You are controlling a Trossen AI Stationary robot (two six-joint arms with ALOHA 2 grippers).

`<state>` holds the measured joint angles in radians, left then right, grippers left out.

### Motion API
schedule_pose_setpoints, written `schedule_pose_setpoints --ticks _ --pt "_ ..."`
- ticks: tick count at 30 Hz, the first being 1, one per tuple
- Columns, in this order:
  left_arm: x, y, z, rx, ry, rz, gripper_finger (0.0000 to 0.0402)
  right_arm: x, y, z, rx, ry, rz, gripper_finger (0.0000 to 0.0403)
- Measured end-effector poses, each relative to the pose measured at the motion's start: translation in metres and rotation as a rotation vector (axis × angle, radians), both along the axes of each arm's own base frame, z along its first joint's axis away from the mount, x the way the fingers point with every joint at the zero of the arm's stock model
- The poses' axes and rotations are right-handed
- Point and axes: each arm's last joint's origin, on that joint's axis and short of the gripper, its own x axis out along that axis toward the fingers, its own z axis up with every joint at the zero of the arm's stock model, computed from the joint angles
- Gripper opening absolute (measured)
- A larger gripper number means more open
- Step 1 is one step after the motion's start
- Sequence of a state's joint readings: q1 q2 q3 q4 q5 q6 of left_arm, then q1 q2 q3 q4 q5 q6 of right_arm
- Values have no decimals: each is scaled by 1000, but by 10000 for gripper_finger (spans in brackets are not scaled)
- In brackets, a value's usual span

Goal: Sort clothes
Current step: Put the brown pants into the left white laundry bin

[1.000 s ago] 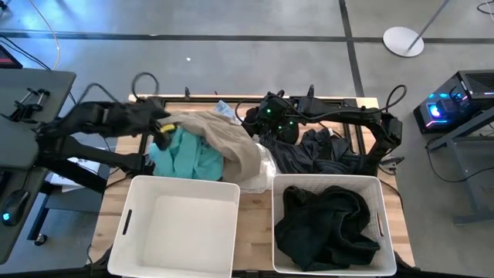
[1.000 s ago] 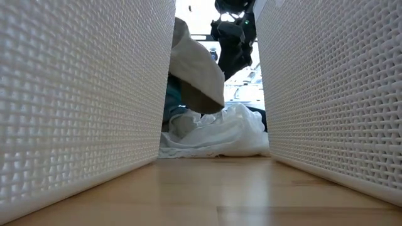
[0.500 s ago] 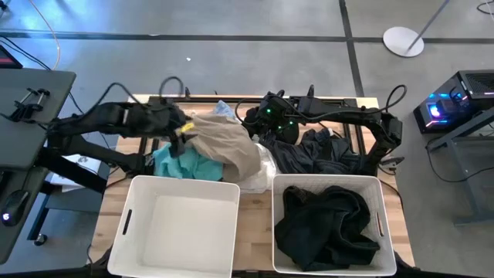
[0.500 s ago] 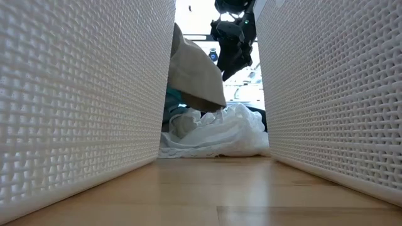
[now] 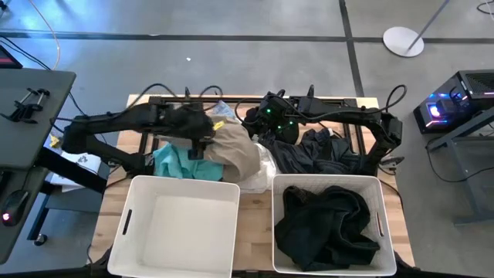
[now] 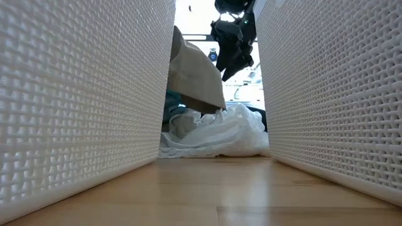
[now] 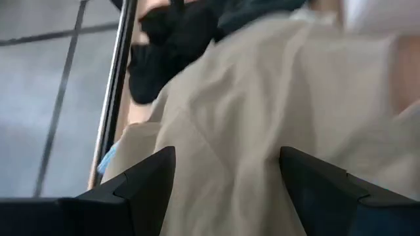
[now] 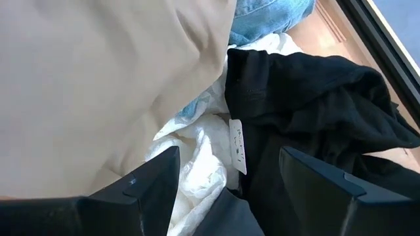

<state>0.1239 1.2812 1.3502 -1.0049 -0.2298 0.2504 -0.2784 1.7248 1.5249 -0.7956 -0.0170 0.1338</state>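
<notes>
A pile of clothes lies at the table's far middle: a beige garment [image 5: 235,150] on top, a teal one [image 5: 181,161] at its left, a white one [image 5: 266,166] under it, and black ones [image 5: 316,150] at the right. My left gripper [image 5: 207,139] is open at the beige garment's left end [image 7: 249,98]. My right gripper [image 5: 266,135] is open above the pile, over the white garment [image 8: 197,157] and a black garment [image 8: 308,98]. In the low view the beige garment [image 6: 195,75] stands raised over the white one [image 6: 220,135]. My left gripper slants steeply down from the table's left at the beige garment's left end. Beige cloth [image 7: 223,137] fills the gap between its open fingers. I cannot tell whether the fingers touch it.
Two white baskets stand at the near edge: the left one [image 5: 123,232] and the right one [image 5: 382,224], which holds a black garment [image 5: 328,224]. A pale blue garment [image 5: 222,110] lies at the far edge. A dark frame [image 5: 363,139] borders the table's far right.
My left gripper has gone toward the table's right, from the teal garment's far left to the beige garment. The beige garment's left end has stayed in place, now partly hidden under my left arm, and its right part has stayed on the pile.
</notes>
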Motion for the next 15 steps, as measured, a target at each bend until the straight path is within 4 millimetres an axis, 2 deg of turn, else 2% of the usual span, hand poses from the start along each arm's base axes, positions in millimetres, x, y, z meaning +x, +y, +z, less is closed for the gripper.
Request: schedule_pose_setpoints --ticks 10,13,15 --pt "27 32 -62 -4 317 85 263 0 0 0 0 0 0 249" --pt "32 36 -81 -15 384 84 230 0 0 0 -2 0 2 249" --pt "36 37 -90 -16 400 87 181 0 0 0 -3 1 3 249"
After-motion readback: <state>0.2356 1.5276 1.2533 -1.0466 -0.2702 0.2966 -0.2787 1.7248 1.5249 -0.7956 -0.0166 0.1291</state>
